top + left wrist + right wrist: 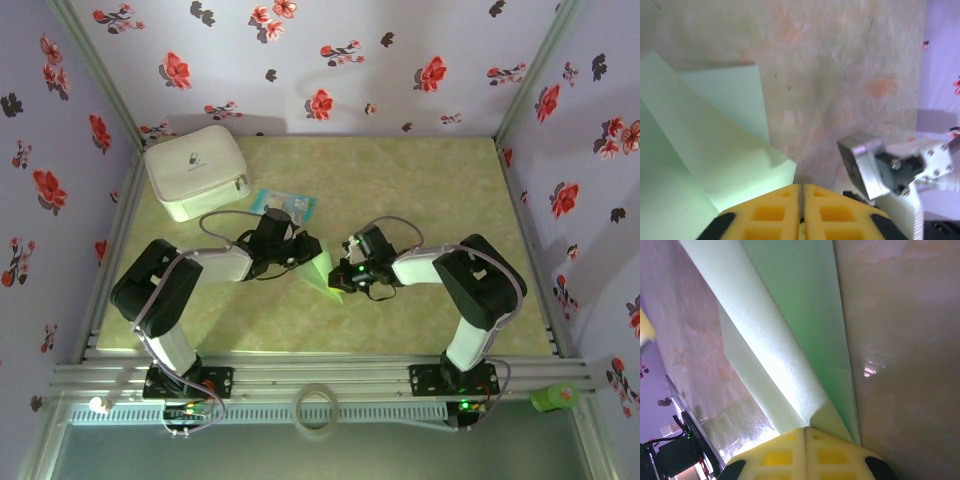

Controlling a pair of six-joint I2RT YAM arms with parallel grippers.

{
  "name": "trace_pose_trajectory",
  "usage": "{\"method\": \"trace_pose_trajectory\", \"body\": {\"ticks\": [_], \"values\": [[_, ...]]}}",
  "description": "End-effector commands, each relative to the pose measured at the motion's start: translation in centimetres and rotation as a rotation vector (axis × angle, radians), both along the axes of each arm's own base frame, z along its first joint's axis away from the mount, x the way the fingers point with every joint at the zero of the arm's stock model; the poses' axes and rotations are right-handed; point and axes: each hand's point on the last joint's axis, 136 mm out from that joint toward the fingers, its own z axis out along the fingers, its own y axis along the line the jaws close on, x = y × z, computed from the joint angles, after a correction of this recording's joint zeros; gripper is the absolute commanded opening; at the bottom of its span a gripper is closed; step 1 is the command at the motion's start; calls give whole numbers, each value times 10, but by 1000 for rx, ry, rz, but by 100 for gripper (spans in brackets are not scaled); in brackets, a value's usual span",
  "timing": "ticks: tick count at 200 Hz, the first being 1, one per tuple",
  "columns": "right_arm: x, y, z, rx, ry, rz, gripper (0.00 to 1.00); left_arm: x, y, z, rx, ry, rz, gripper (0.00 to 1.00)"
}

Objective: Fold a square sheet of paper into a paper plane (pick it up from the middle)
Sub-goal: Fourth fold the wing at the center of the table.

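My right gripper pinches the pale green paper [322, 270] at mid-table, partway through a fold.

My left gripper [303, 248] is almost closed, its yellow pads [770, 215] nearly together with nothing between them. My right gripper [350, 268] is clamped on one end of the sheet, where the long folded layers run in between its pads [775, 457]. The paper spans the gap between the two, already creased into overlapping flaps and lying low over the table [420, 180]. To fold well, I judge one side should anchor the paper while the other carries its edge over, lining up the edges before pressing the crease; uneven pull could tear or skew the thin sheet. I count one paper, two grippers, one white zipped pouch [197, 170] and one blue-and-white packet [283, 204].
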Motion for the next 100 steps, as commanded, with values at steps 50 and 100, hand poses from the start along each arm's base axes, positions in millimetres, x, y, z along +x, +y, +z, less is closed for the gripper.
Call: {"method": "trace_pose_trajectory", "body": {"ticks": [50, 100], "values": [[-11, -16, -15, -64, 61, 11, 3, -39, -8, -42, 88, 100, -80, 4], [-14, -19, -19, -73, 68, 7, 2, -32, -4, -61, 130, 107, -47, 4]]}}
